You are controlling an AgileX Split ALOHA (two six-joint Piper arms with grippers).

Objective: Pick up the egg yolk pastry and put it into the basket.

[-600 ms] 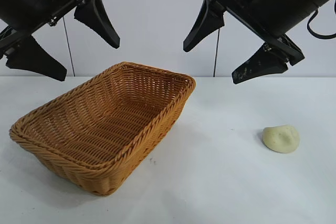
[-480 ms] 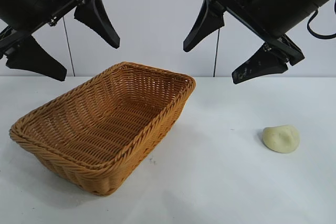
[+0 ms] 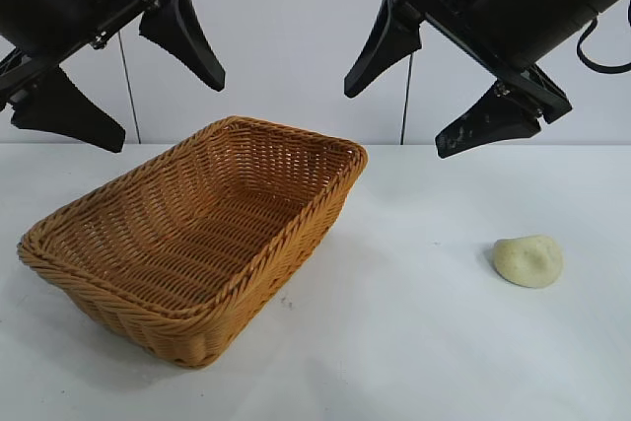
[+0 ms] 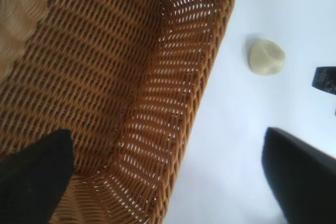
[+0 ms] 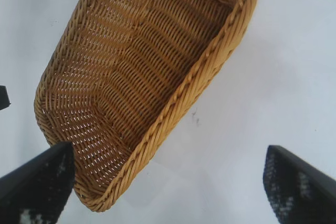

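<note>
The pale yellow-green egg yolk pastry [image 3: 528,260] lies on the white table at the right; it also shows in the left wrist view [image 4: 266,57]. The golden-brown wicker basket [image 3: 286,234] stands empty at the left centre and shows in the left wrist view [image 4: 210,77] and the right wrist view [image 5: 205,72]. My left gripper [image 3: 168,110] hangs open high above the basket's left end. My right gripper [image 3: 394,120] hangs open high above the table, between the basket and the pastry. The pastry is out of the right wrist view.
The white table [image 3: 394,342] runs to a pale wall behind. Nothing else stands on it. A small dark mark [image 5: 195,116] lies on the table beside the basket.
</note>
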